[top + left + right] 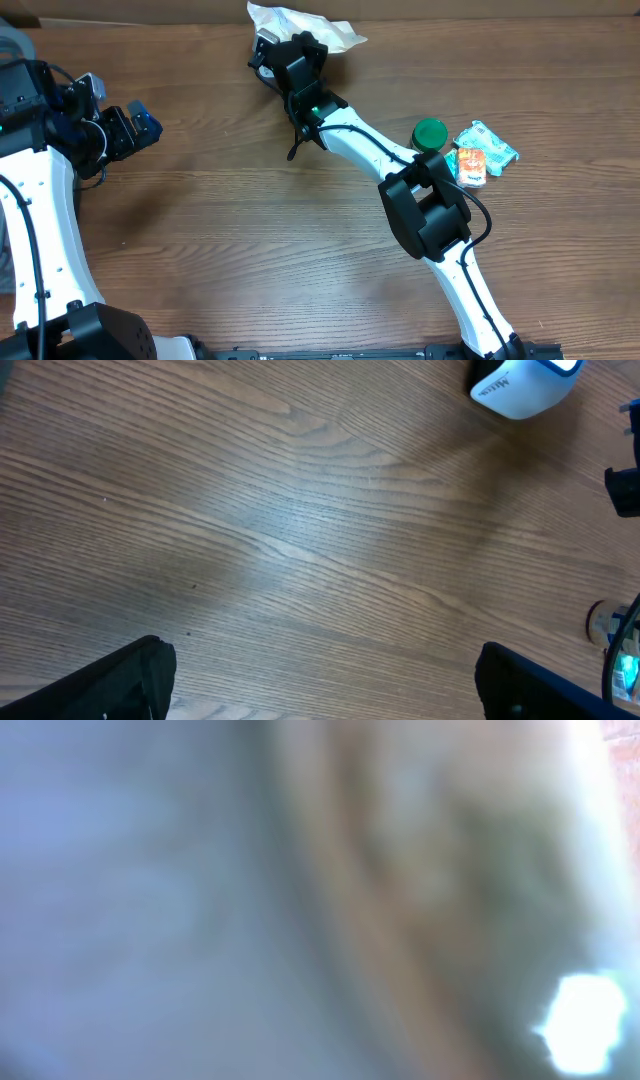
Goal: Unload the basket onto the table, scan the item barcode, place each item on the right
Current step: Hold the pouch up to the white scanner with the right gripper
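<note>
A white crinkled packet [305, 22], judged light, soft and best gripped by a flat edge, is seen at the far side of the table [230, 250], apparently pinched by the closed right pincer [268, 52], while the left pincer [140, 128] is held wide open and empty.

The item is a white, crinkled plastic packet [305, 22]. It lies at the far edge of the table, near the middle, and its near-left part is hidden. A white rounded device [518, 388] with grey lettering on the right arm is held above the wood and is seen only partly.
</note>
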Available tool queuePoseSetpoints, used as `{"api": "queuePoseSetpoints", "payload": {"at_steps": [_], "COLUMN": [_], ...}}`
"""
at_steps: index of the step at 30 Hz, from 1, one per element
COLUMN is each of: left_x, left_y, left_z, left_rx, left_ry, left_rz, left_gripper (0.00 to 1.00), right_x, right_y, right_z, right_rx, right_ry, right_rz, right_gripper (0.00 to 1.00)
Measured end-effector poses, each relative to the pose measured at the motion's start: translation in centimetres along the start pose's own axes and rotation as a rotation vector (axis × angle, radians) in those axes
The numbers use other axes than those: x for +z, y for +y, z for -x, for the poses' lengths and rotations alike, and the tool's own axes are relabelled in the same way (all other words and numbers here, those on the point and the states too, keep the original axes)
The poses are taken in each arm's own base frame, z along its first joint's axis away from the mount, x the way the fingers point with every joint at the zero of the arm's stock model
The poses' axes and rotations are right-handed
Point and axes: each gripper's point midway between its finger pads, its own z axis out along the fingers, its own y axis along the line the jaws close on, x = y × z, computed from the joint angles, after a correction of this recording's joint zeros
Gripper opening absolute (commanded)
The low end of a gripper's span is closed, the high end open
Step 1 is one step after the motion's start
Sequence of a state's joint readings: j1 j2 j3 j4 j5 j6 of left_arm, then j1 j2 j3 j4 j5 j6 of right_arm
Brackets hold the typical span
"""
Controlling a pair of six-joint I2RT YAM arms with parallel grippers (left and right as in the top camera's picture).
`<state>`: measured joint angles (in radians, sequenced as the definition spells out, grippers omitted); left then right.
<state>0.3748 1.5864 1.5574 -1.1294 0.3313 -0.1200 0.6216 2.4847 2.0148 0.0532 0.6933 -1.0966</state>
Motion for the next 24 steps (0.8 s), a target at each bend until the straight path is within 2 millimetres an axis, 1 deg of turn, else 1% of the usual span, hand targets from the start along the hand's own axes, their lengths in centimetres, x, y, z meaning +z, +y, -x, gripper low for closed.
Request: {"api": "queuePoseSetpoints", "payload": {"at_steps": [16,19,21,24], "left_x": [0.0,0.0,0.0,0.0], "left_y": [0.0,0.0,0.0,0.0], "left_z": [0.0,0.0,0.0,0.0], "left_rx": [0.000,0.000,0.000,0.000], "left_ry": [0.000,0.000,0.000,0.000], "left_rz": [0.000,0.000,0.000,0.000], "left_gripper": [1.00,1.00,1.00,1.00], "right_x": [0.0,-0.1,-0.7,-2.5], "right_y": [-0.2,-0.2,-0.2,-1.2], "right_z": [-0.3,-0.3,-0.7,-1.2], "right_rx": [-0.002,0.046,0.083,0.147], "right_ry": [0.019,0.021,0.041,0.075], "right_rz": [-0.011,-0.004,0.026,0.090], "right_gripper": [0.04,0.04,0.04,0.04]}}
